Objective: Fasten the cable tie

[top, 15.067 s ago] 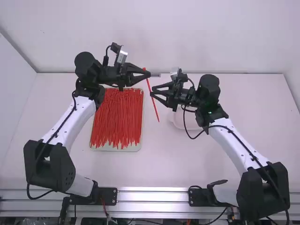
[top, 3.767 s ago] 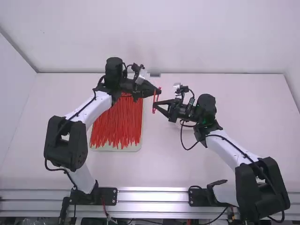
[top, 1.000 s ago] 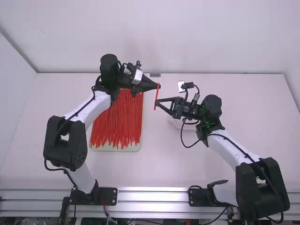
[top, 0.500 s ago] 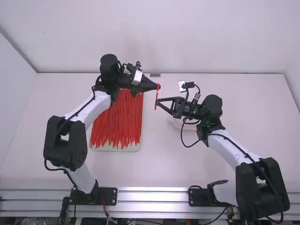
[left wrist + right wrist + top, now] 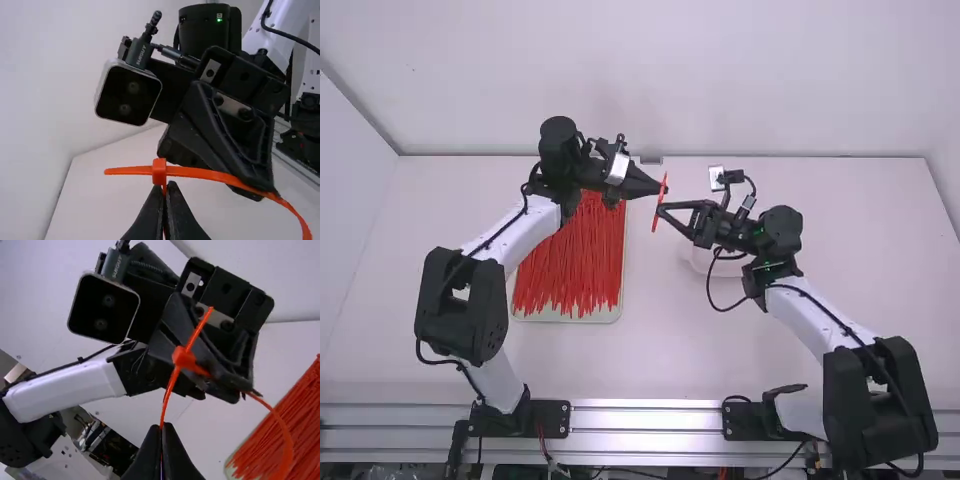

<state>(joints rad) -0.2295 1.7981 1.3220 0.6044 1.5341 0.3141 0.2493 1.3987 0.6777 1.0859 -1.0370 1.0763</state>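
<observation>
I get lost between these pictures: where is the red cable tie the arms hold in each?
High view: cable tie mid-picture, between left end effector and right end effector.
Left wrist view: pinched by the left end effector, before the right one.
Right wrist view: running from the right end effector to the left one.
Shared landmark: its square locking head.
</observation>
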